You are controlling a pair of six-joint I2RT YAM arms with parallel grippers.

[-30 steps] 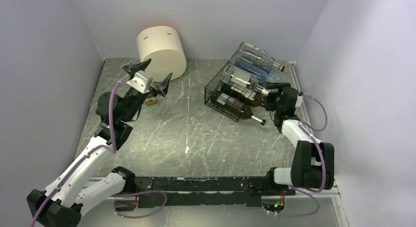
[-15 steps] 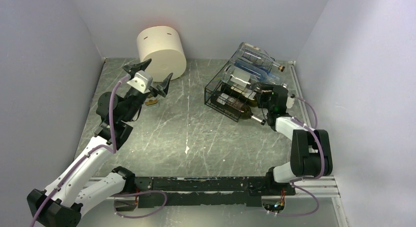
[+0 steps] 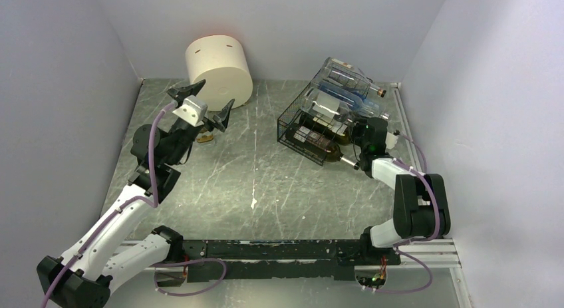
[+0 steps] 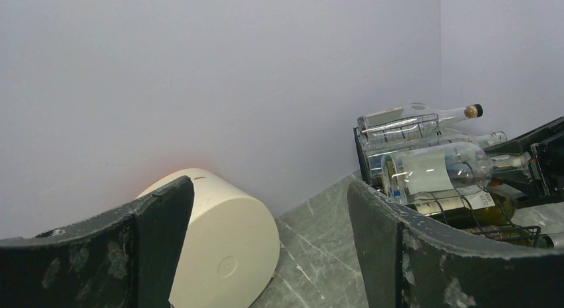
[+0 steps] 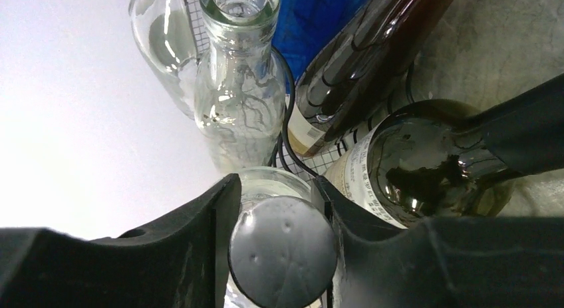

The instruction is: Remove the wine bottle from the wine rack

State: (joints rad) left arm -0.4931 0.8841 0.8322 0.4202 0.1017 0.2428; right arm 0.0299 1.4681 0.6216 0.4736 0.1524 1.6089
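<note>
On the table (image 3: 266,181), right jaws pinch the clear (grey-capped) wine bottle (image 5: 282,251); left jaws spread.

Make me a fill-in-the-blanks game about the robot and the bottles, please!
1. The right gripper has its fingers holding the clear bottle by its grey ____.
2. The left gripper has its fingers wide ____.
3. The wine rack is made of ____ wire.
4. The cream cylinder sits nearest the ____ gripper.
Missing words: cap, open, black, left.
</note>
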